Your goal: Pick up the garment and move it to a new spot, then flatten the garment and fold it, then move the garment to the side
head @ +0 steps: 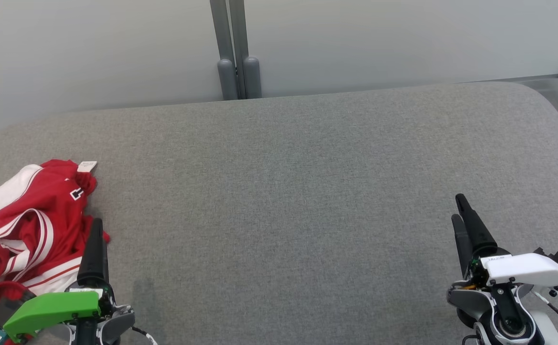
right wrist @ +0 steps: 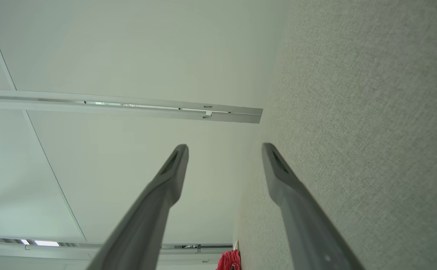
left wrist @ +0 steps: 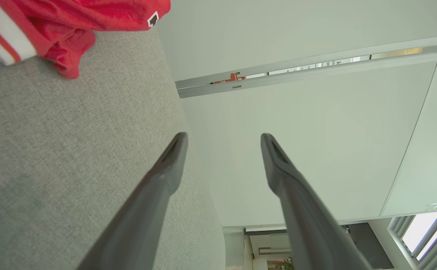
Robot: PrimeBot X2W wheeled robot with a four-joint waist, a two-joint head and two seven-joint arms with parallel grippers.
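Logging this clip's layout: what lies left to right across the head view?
Crumpled red and white garment → left gripper with green cover → pair of grey upright posts at the back → right gripper with white cover.

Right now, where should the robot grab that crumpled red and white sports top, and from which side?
Probably the bunched red edge of the red and white sports top, nearest the open left claw. It rises in a lump off the grey fabric surface, so coming down from the claw's side offers folds to pinch.
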